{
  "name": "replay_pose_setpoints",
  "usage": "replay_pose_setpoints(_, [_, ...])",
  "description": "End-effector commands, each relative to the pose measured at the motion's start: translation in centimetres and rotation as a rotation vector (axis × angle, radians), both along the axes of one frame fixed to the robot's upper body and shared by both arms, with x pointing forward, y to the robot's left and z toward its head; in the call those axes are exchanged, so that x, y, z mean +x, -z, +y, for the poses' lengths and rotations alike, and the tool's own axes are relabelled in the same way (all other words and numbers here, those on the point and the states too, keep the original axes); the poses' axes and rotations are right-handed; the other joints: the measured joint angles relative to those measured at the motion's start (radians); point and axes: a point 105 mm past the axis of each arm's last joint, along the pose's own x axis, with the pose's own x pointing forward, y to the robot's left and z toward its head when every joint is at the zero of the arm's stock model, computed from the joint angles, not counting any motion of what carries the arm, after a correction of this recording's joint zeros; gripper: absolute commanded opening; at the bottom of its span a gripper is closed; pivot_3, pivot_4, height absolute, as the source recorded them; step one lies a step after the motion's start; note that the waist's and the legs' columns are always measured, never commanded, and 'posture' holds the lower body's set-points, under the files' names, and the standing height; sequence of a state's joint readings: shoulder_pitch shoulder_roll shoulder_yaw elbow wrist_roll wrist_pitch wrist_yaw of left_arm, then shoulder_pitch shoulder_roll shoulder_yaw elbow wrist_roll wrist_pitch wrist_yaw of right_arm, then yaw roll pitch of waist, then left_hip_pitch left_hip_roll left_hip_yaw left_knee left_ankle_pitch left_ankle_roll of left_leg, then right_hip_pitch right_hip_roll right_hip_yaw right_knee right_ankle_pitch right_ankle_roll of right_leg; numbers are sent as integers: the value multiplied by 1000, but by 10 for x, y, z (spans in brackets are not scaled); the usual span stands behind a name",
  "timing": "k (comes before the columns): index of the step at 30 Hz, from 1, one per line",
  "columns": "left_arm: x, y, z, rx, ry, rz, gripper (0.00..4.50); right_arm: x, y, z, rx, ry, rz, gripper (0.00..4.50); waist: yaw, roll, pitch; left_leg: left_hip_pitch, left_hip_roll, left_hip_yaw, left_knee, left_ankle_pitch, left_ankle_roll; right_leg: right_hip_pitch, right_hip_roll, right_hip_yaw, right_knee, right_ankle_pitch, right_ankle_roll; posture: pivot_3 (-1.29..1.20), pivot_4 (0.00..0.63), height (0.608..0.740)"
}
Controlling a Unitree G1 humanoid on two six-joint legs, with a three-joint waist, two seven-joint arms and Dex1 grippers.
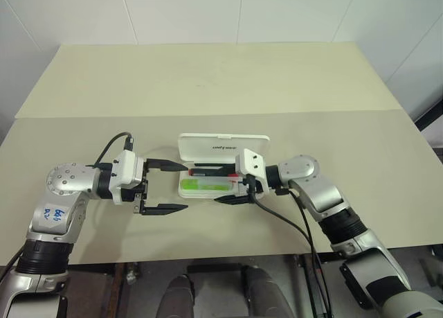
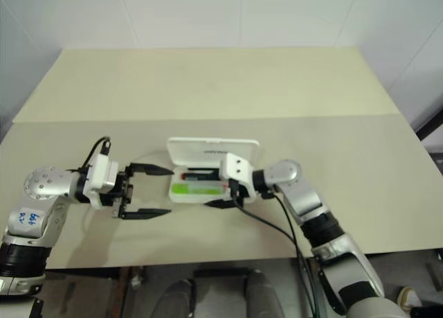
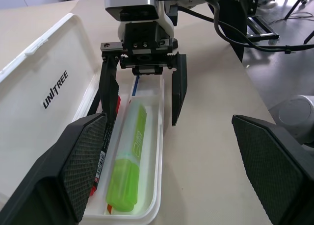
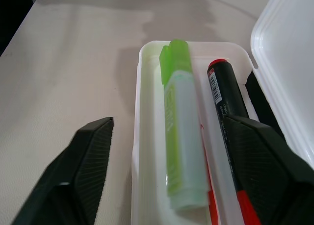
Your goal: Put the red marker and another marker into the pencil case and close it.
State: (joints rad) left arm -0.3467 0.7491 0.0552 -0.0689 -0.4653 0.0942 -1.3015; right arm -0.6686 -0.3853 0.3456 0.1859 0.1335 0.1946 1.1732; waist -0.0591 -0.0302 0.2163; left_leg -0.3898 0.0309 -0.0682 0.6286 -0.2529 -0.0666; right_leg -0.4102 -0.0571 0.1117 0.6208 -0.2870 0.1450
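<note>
Lying open on the beige table [image 1: 208,89], the white pencil case [image 1: 223,146] is resting with its lid tipped back and its tray facing up. Inside the tray the green marker [image 4: 181,132] and the red marker [image 4: 228,112] are lying side by side along its length, the red one nearer the hinged lid, the green one nearer the front wall. The right gripper [image 1: 233,187] is sitting at the tray's right end with its jaws spread, one finger over the red marker's side and the other outside the front wall, gripping nothing. The left gripper [image 1: 166,187] is hovering just beside the case's left end, pointing toward it, fingers spread wide and empty
</note>
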Motion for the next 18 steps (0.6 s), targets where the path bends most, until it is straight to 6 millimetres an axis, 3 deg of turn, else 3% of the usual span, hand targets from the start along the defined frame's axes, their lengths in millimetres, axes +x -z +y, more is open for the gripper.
replay_pose_setpoints(1, [-2, -9, -6, -2, 27, -39, 4378, 1, -16, 2, 41, -7, -64, 3593, 0, 0, 0, 0, 0, 0, 0, 0, 0, 0, 0, 0, 0, 0, 0, 0, 150, 740])
replay_pose_setpoints(8, [-2, -8, -7, -2, 31, -38, 4378, -4, -35, -7, 83, -7, -68, 3593, 1, 0, 0, 0, 0, 0, 0, 0, 0, 0, 0, 0, 0, 0, 0, 0, 150, 740])
replay_pose_setpoints(18, [0, -8, -11, -14, 40, -42, 4378, -32, -54, -21, 140, -5, -53, 3593, 3, 0, 0, 0, 0, 0, 0, 0, 0, 0, 0, 0, 0, 0, 0, 0, 150, 740])
